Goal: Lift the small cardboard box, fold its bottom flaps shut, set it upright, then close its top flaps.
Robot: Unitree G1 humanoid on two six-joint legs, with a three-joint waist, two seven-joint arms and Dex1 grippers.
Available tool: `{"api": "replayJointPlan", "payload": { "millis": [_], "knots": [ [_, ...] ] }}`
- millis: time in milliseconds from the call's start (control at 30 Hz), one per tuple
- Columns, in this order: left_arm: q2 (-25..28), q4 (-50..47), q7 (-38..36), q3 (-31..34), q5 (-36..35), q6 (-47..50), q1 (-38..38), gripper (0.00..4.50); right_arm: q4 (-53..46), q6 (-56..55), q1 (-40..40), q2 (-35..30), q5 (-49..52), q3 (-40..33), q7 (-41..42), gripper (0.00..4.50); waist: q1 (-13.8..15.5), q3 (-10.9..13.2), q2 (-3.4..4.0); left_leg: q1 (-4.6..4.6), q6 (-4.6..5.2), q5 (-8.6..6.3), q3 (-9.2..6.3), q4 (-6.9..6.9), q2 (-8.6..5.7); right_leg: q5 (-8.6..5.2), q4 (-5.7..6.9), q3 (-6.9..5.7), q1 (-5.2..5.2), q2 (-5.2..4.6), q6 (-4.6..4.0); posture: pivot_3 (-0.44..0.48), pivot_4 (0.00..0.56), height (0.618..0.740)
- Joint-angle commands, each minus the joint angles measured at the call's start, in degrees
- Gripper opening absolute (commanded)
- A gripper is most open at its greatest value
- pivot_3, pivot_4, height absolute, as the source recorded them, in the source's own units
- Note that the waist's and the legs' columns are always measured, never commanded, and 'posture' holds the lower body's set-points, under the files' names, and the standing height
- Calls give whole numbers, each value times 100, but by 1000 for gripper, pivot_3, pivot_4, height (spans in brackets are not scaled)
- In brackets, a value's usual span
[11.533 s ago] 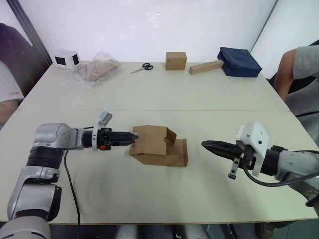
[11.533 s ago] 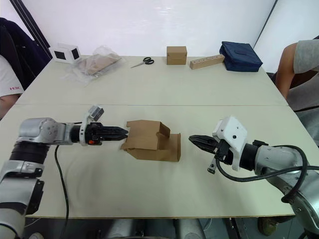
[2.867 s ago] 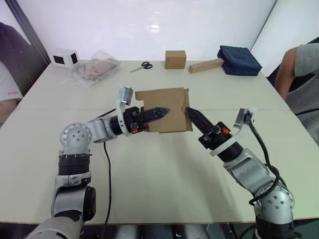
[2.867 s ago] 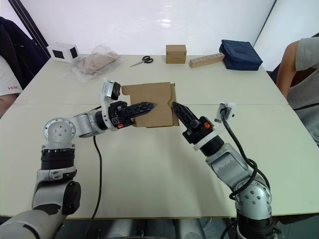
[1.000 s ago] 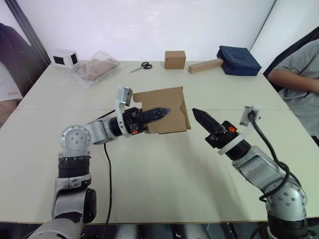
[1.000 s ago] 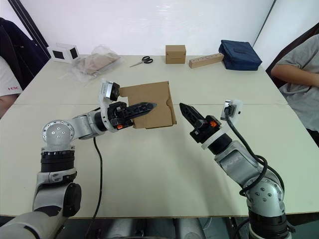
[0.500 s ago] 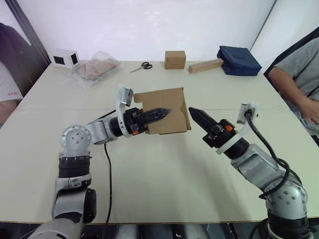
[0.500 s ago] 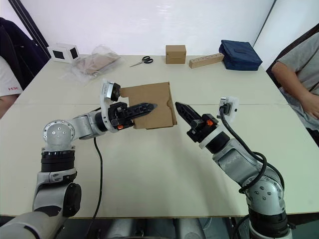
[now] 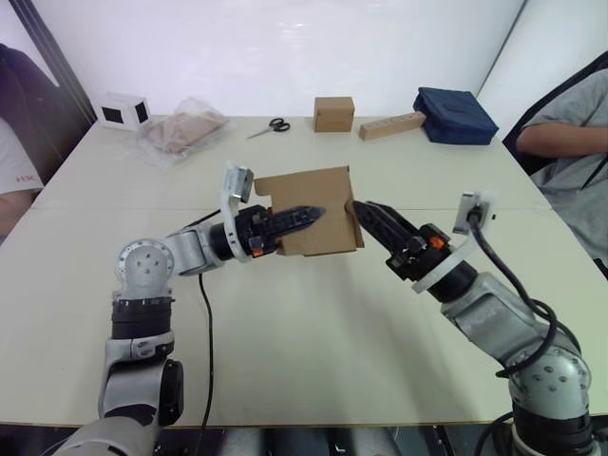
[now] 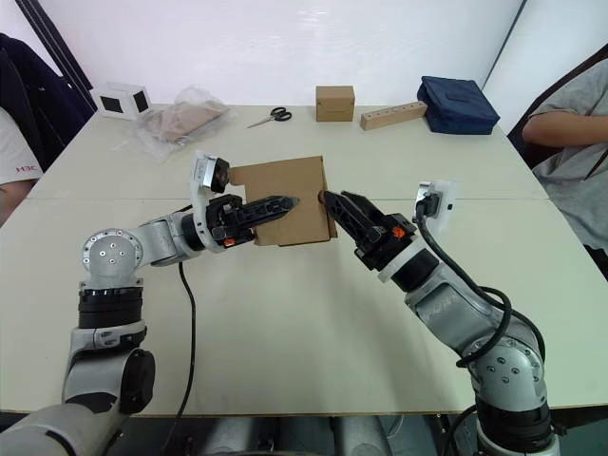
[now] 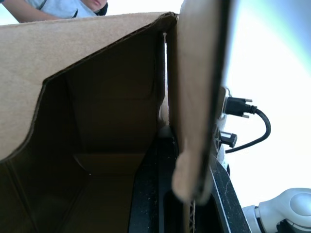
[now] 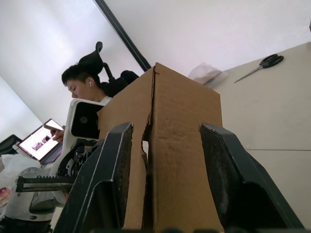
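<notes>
left gripper point(image 9: 312, 211) is clamped onto a wall of the small cardboard box point(image 9: 318, 192), holding it up off the table point(image 9: 285, 332). right gripper point(image 12: 167, 141) has its fingers part open, straddling the box's right edge.

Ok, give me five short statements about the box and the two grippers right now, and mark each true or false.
1. The small cardboard box is held up off the table. True.
2. The left gripper is open and clear of the box. False: it is shut on a box wall.
3. The right gripper has its fingers spread on either side of a box edge. True.
4. The scissors lie beside the lifted box. False: they lie at the table's far edge.
5. The right gripper grips the navy bag. False: it is at the box.
</notes>
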Motion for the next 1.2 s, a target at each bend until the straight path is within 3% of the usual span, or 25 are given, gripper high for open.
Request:
{"api": "replayJointPlan", "payload": {
  "millis": [33, 633, 967, 1200],
  "knots": [
    [21, -131, -29, 57, -124, -69, -53, 0, -52, -69, -50, 55, -146, 25, 37, 2294, 1, 0, 0, 0, 0, 0, 0, 0, 0, 0, 0, 0, 0, 0, 0, 0, 150, 740],
    [18, -156, -14, 48, -122, -76, -38, 0, 211, -89, 100, 110, -347, -261, 118, 2294, -2, 0, 0, 0, 0, 0, 0, 0, 0, 0, 1, 0, 0, 1, 0, 0, 150, 740],
    [40, -116, 4, 62, -85, -95, -13, 0, -61, -191, 142, 183, 1113, -516, -57, 2294, 1, 0, 0, 0, 0, 0, 0, 0, -1, 0, 0, 1, -1, -1, 0, 0, 150, 740],
    [12, -84, 36, 79, -92, -132, -60, 0, -99, -247, 301, 229, 1302, -362, -110, 2294, 1, 0, 0, 0, 0, 0, 0, 0, -1, 0, 1, 1, 0, -1, 0, 0, 150, 740]
  ]
}}
